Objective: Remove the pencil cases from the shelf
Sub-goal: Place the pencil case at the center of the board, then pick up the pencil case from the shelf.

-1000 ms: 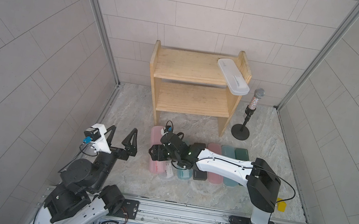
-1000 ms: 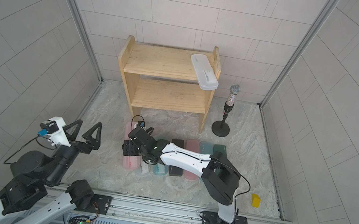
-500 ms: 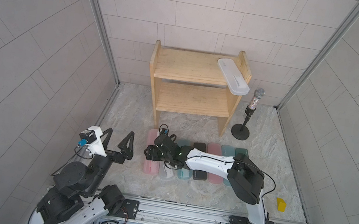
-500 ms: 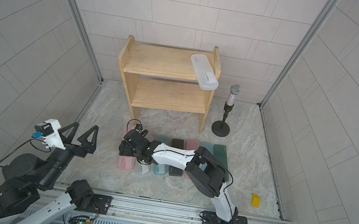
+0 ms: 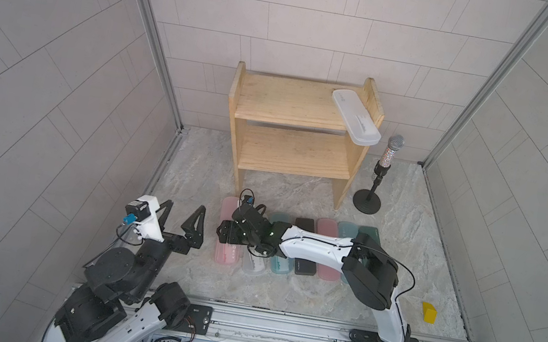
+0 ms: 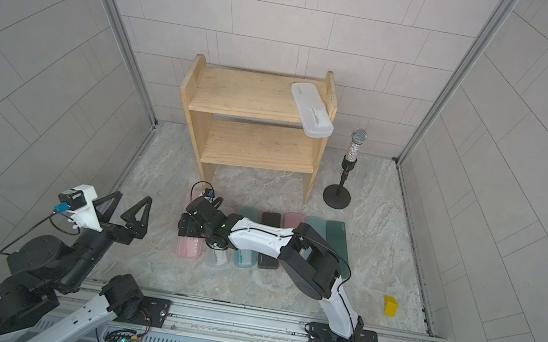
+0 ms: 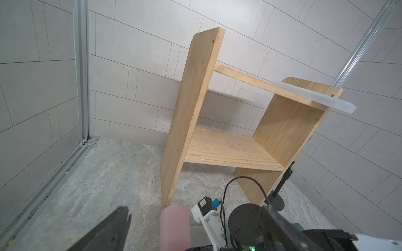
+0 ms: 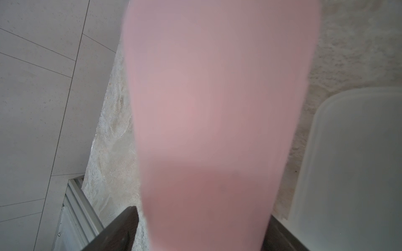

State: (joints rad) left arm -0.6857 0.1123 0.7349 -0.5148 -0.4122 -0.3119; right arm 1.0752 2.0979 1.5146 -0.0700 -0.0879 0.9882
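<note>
**Shelf**: two-tier pine unit against the back wall. Lower tier is seen bare.

**White case**: frosted, laid slantwise on the top tier beside the right side panel, its near end overhanging the front edge. A small grey print is seen on the lid but cannot be read.

**Row of cases**: seven laid side by side on the floor in front of the shelf, namely pink, frosted white, light blue, black, pink, light blue and dark green. Faint print is seen on the near ends, too small to read.

**Right gripper**: the arm is stretched low across the row and the gripper pointed down over the end pink case. The case is straddled by the jaws. In the wrist view a strip of floor is seen between one finger and the case's side, so the case is not clamped.

**Left gripper**: raised clear of the floor and pointed towards the shelf, jaws spread wide, nothing held.

**Microphone**: glittery, on a black stand just right of the shelf.

**Yellow block**: at the right, apart from the row.
</note>
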